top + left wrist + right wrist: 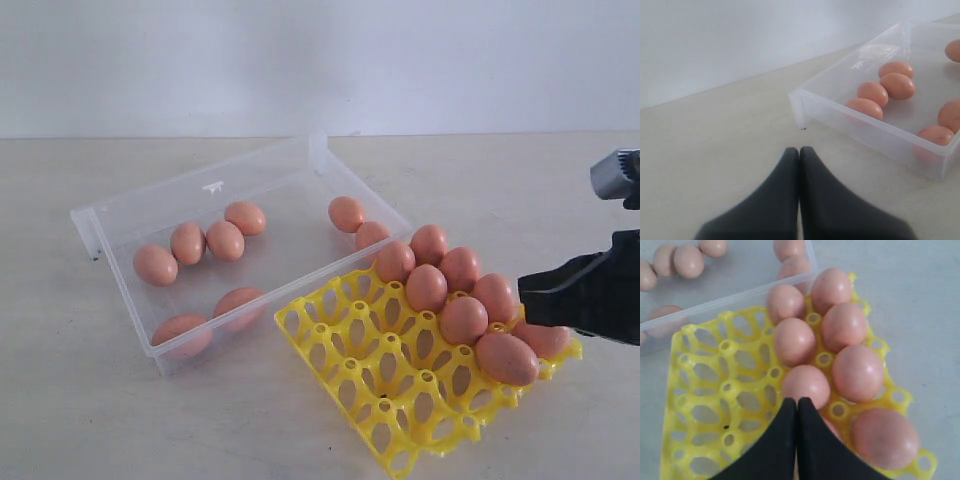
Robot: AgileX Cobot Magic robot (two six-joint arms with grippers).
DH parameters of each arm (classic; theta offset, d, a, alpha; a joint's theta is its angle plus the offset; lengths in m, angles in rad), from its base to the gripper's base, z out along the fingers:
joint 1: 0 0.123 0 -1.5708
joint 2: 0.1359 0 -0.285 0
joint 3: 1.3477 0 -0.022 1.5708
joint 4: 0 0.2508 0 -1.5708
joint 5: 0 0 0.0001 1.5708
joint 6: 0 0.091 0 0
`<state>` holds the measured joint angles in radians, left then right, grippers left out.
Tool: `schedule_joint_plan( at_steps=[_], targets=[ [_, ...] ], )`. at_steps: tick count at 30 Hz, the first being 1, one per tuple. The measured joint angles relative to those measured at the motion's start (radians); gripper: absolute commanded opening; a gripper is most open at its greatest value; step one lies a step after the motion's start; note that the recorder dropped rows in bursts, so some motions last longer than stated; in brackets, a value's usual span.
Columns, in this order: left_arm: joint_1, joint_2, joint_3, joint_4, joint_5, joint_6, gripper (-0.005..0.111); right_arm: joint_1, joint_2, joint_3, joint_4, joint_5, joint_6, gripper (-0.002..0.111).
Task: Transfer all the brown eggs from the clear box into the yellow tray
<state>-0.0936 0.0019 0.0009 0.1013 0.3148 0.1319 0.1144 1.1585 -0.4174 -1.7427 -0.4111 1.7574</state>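
Now | step: likely between transfers | eight brown eggs (pixel 225 240) lying in clear box (pixel 120 215), ten o'clock of yellow tray (pixel 340 380) | right gripper (pixel 798 402) hovering over filled cups, jaws clenched empty | left gripper (pixel 799 150) likewise clenched empty, but over bare table beside the box | next: opening jaws, reaching boxward

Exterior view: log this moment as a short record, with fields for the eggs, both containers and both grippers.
clear box: holds eight brown eggs, loose on its floor
yellow tray: holds eight eggs, packed at its right end; the other cups are open
left gripper: shut, empty, over bare table beside the box
right gripper: shut, holding nothing, tips above the tray's eggs; contact unclear
task: half the eggs not yet moved
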Motion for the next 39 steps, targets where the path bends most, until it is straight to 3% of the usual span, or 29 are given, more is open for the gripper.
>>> schedule_joint_plan(
  at_steps=[3,6,7,9,10,11,14,19,25,39],
  targets=[
    [0.0,0.0,0.0,0.0,0.0,0.0,-0.004,0.049,0.0,-0.026,-0.002,0.142,-0.077,-0.001],
    [0.0,0.0,0.0,0.0,0.0,0.0,-0.004,0.177,0.006,-0.115,0.027,0.632,-0.289,-0.001],
    [0.0,0.0,0.0,0.0,0.0,0.0,-0.004,0.193,0.017,-0.153,0.142,0.75,-0.402,-0.001],
    [0.0,0.0,0.0,0.0,0.0,0.0,-0.004,0.193,0.075,-0.304,0.64,0.945,-0.965,-0.001],
    [0.0,0.0,0.0,0.0,0.0,0.0,-0.004,0.184,0.121,-0.408,1.018,1.069,-1.303,-0.001],
    [0.0,0.0,0.0,0.0,0.0,0.0,-0.004,0.179,0.177,-0.488,1.279,1.201,-1.579,-0.001],
    [0.0,0.0,0.0,0.0,0.0,0.0,-0.004,0.176,0.291,-0.664,1.71,1.429,-1.87,-0.001],
    [0.0,0.0,0.0,0.0,0.0,0.0,-0.004,0.176,0.467,-0.857,1.941,1.594,-1.986,-0.001],
    [0.0,0.0,0.0,0.0,0.0,0.0,-0.004,0.176,0.608,-0.877,1.968,1.623,-2.001,-0.001],
    [0.0,0.0,0.0,0.0,0.0,0.0,-0.004,0.176,0.698,-0.877,1.973,1.629,-2.003,-0.001]
  ],
)
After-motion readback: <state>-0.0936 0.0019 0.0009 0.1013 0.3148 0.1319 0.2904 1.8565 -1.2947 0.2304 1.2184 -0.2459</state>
